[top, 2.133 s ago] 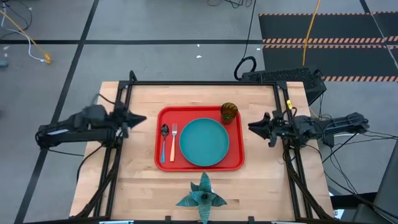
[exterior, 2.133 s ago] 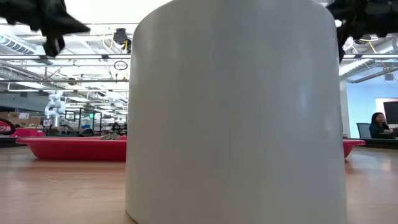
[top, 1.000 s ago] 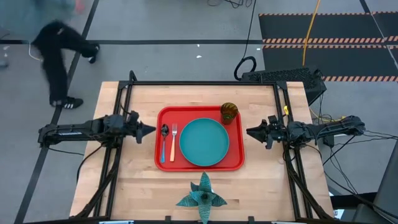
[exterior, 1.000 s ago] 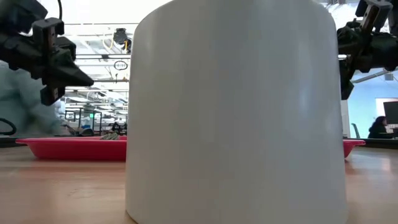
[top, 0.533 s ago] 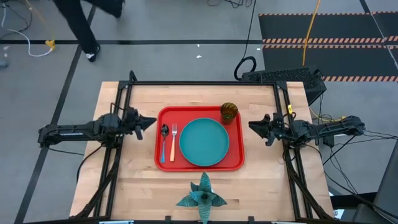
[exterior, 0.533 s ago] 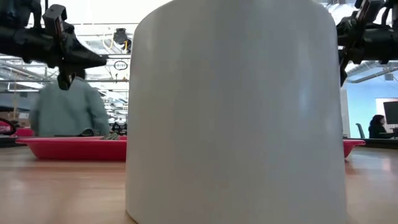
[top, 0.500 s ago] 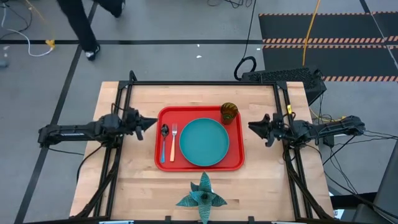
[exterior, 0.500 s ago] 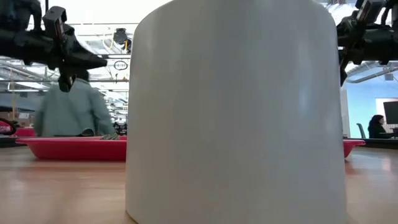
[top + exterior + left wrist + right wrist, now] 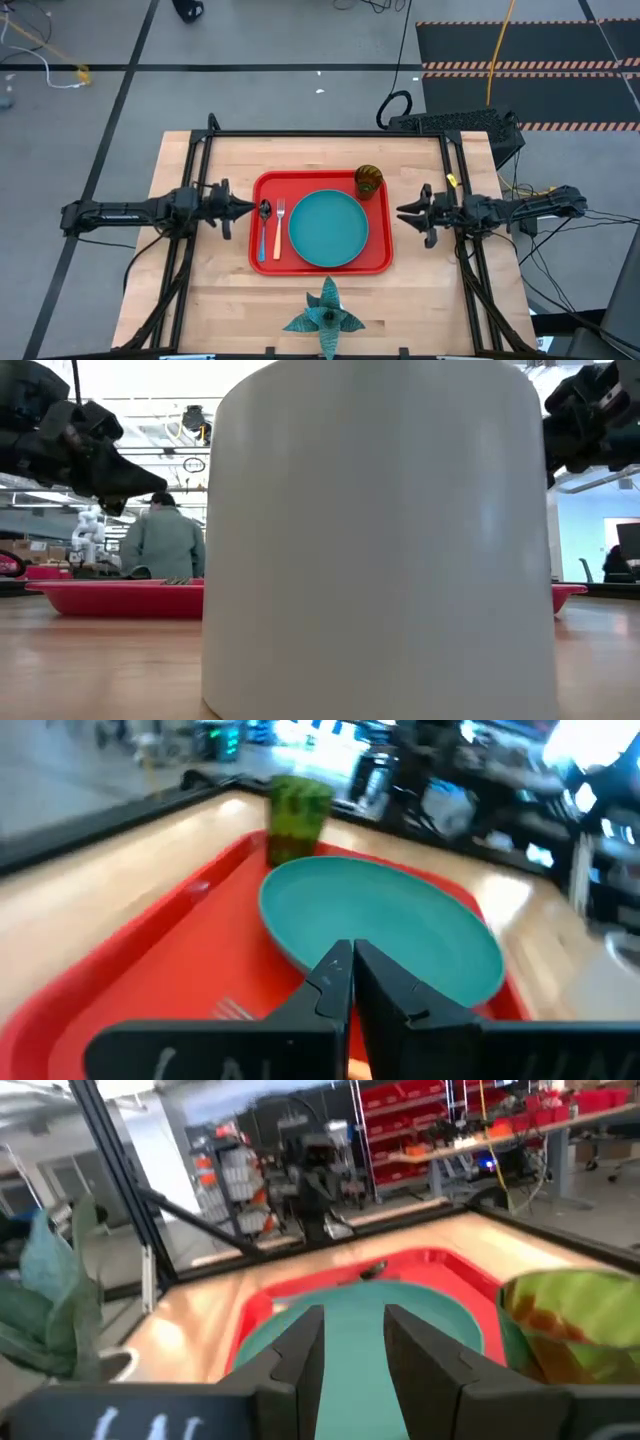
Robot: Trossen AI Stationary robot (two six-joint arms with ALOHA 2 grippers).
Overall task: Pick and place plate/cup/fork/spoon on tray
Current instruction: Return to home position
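Left gripper (image 9: 248, 208) has edged in, fingers (image 9: 240, 208) just beside the spoon (image 9: 264, 213).

White cylinder (image 9: 380, 540) stands before the red tray (image 9: 120, 600)

Two slim arms (image 9: 120, 212) are built of matt black links and blocky joints; the left hand (image 9: 243, 209) and the right hand (image 9: 402, 212) are each made of two black, wedge-tapered fingers (image 9: 330, 985); pale markings (image 9: 110, 1425) are carried on the wrist blocks; black cables (image 9: 545, 255) are trailed behind the right arm.
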